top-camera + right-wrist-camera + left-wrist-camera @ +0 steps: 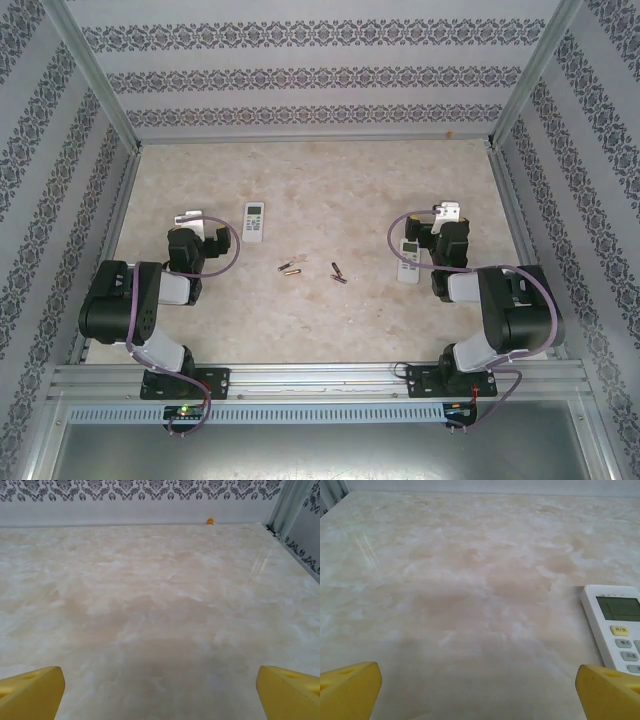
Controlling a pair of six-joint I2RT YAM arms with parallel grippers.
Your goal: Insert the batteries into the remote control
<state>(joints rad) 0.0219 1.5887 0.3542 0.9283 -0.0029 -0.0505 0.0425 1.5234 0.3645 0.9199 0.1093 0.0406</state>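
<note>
Lying mid-table: two left batteries [291,267] and two right batteries [338,272], slim dark cylinders with a coppery-gold part. The pairs lie apart, the right one at 3 o'clock of the left, and neither gripper touches them.
Left remote [254,221]: flat white plastic with rounded corners, face up, at 11 o'clock of the left batteries.
Writing: the left remote's grey-green screen [620,608] sits above a yellow button [619,630] marked 开/关. The grey buttons below carry characters such as 模式 and 风速.
Right remote [409,261]: white, at 3 o'clock of the right batteries, partly hidden by the right arm.
Left gripper [479,692]: matte yellow wedge fingers [347,690] spread wide with nothing between them. The left remote lies at 2 o'clock of it.
Right gripper [160,692]: yellow fingers [30,692] likewise spread wide, with bare table between them.
Table [320,190]: glossy beige, marbled.
Walls [300,80]: pale paper with dark damask bands.
Orange speck [210,521]: at the foot of the far wall, at 12 o'clock in the right wrist view.
</note>
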